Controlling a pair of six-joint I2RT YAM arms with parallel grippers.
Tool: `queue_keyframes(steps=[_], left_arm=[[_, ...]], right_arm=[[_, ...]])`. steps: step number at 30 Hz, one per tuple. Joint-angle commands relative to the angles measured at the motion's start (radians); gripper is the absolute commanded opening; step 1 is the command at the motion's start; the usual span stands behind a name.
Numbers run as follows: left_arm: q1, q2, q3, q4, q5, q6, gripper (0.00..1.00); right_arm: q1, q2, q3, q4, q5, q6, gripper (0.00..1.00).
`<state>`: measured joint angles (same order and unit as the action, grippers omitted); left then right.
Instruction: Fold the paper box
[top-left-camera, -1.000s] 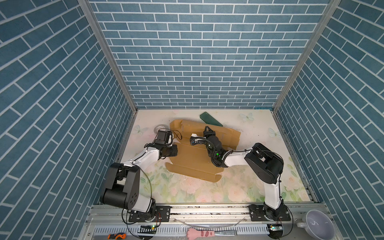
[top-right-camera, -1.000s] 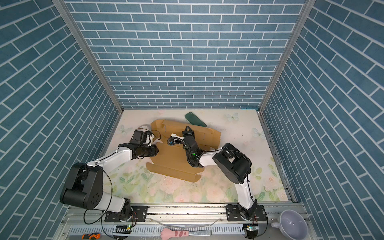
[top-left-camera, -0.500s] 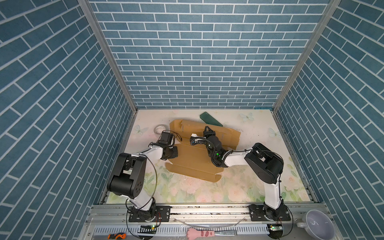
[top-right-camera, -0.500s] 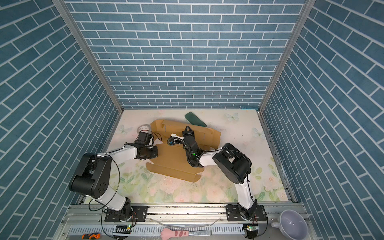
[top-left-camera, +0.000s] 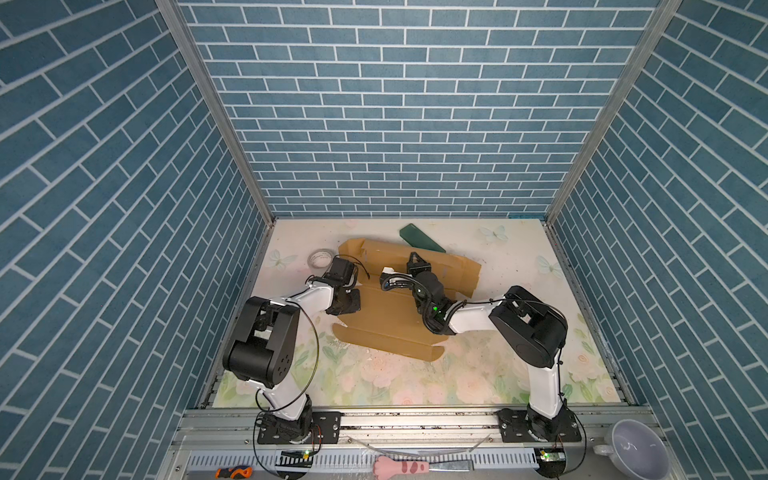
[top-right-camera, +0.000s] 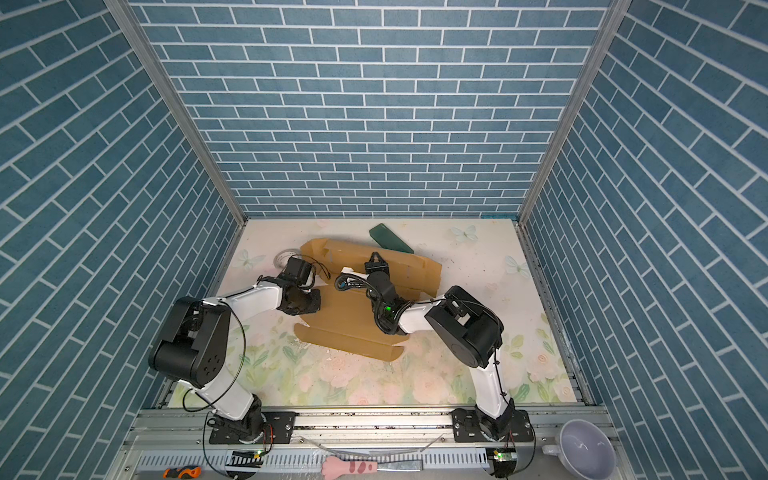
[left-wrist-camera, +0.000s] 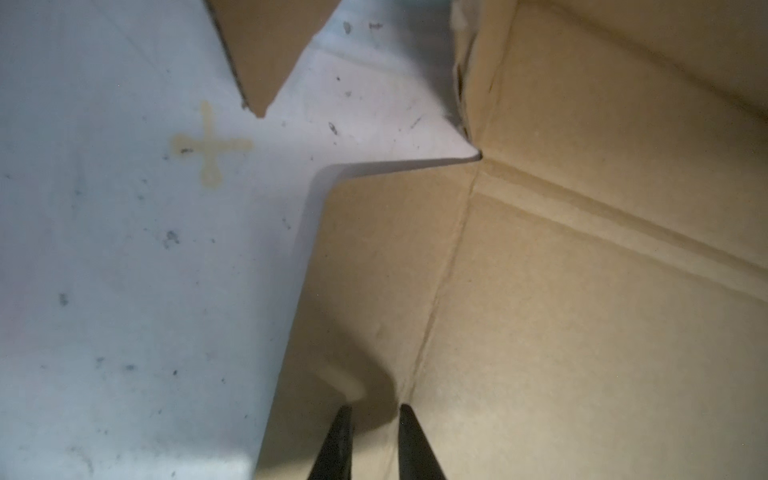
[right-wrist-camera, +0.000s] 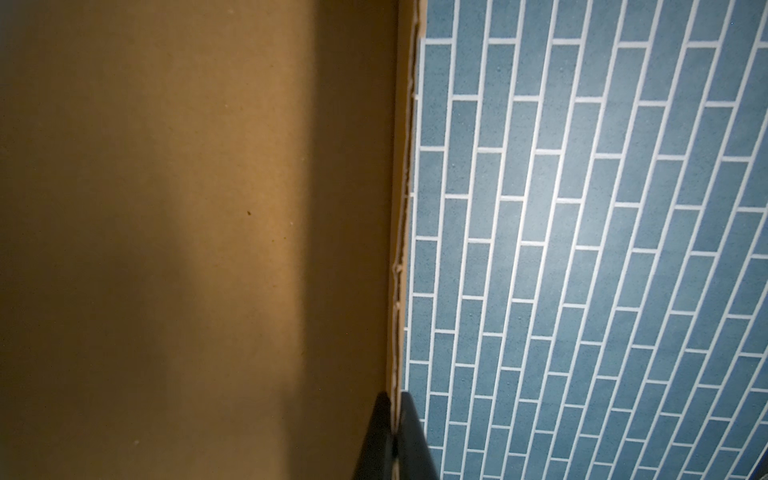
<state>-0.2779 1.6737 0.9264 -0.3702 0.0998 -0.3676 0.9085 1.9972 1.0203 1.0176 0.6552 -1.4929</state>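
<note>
The paper box is a brown cardboard sheet lying partly flat in the middle of the floral mat, with its rear panel tilted up. My right gripper reaches across the sheet and is shut on that rear panel's edge; in the right wrist view the gripper pinches the thin cardboard edge. My left gripper is at the sheet's left edge. In the left wrist view this gripper has its tips slightly apart over a side flap, with nothing between them.
A dark green block lies behind the cardboard. A tape roll sits at the back left. Blue brick walls close in three sides. Off the mat in front are a mug, a screwdriver and a pink paw tool.
My left arm's elbow has swung up and forward, and the left gripper has shifted slightly right onto the sheet's left edge. The right arm and the raised panel have not moved.
</note>
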Motion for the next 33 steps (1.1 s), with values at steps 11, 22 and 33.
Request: queue_keyframes(steps=[11,22,33], left_arm=[[0.085,-0.214,0.195,-0.294,0.195,0.106,0.25],[0.328,-0.164,0.296,-0.225,0.104,0.185,0.36],[0.284,0.208,0.592,-0.072,0.088,0.373,0.56]], right_arm=[[0.002,-0.002,-0.025,-0.016,-0.023,-0.027,0.0],[0.001,0.0,-0.016,-0.009,-0.028,-0.029,0.0],[0.001,-0.008,-0.017,-0.013,-0.028,-0.029,0.0]])
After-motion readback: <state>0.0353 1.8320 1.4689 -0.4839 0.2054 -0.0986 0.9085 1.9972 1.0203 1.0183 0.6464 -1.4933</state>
